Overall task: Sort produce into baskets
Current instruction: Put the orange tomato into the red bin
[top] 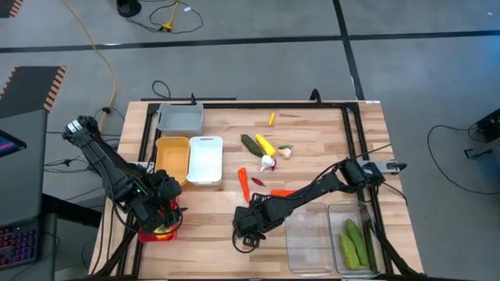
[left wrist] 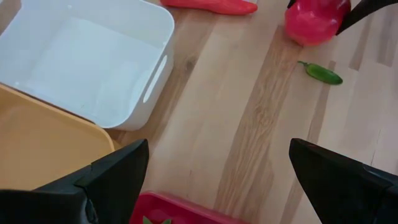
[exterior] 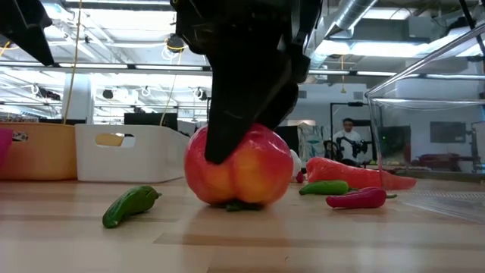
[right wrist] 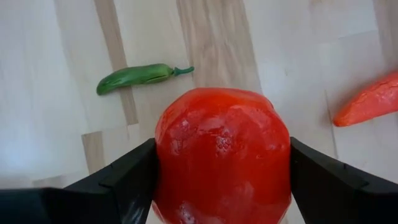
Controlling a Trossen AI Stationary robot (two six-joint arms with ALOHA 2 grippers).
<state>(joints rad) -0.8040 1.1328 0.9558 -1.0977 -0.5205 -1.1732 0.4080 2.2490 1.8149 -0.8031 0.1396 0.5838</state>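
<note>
A round red pepper [right wrist: 221,155] stands on the wooden table near its front middle, also seen in the low view [exterior: 242,171] and the left wrist view [left wrist: 311,22]. My right gripper [right wrist: 221,186] reaches steeply down over it, one finger on each side. In the high view the right gripper [top: 248,226] hides the pepper. My left gripper [left wrist: 217,180] hangs open over the red basket [top: 160,232] at the near left, holding nothing. A small green chili [right wrist: 137,78] lies beside the pepper. My right gripper has the pepper's two opposite sides [right wrist: 163,168] between its two fingers [right wrist: 124,180]. The fingers come from above, pointing steeply down. The pepper sits on the table, green end [exterior: 242,205] down, and is not lifted.
Grey [top: 180,117], yellow [top: 172,156] and white [top: 205,158] baskets stand at the far left. Two clear baskets [top: 308,238] are at the near right, one with green cucumbers [top: 353,242]. Red chilies and a carrot [top: 244,183] lie mid-table; more produce [top: 266,148] lies farther back.
</note>
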